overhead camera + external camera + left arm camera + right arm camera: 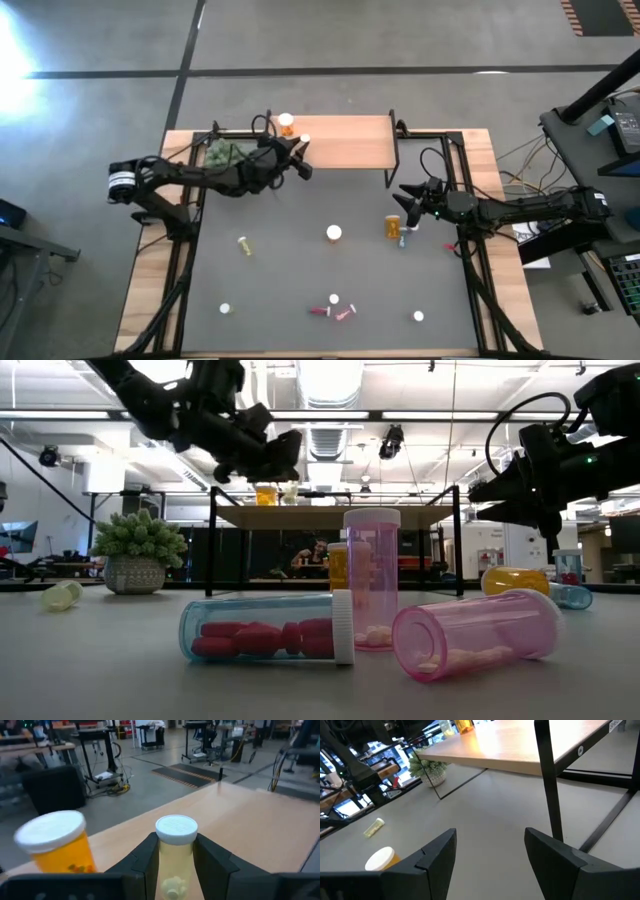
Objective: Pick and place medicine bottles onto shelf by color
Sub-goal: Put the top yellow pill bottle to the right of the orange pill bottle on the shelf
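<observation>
A pale yellow bottle sat pinched in my left end effector over the shelf (orange bottle beside). Right end effector hung spread above the tabletop.

Two dark, jointed arms are reaching in from the frame's left and right edges. The left arm is wearing a white band near its base; black cables are looping over both, and the right arm is showing a small green light.
</observation>
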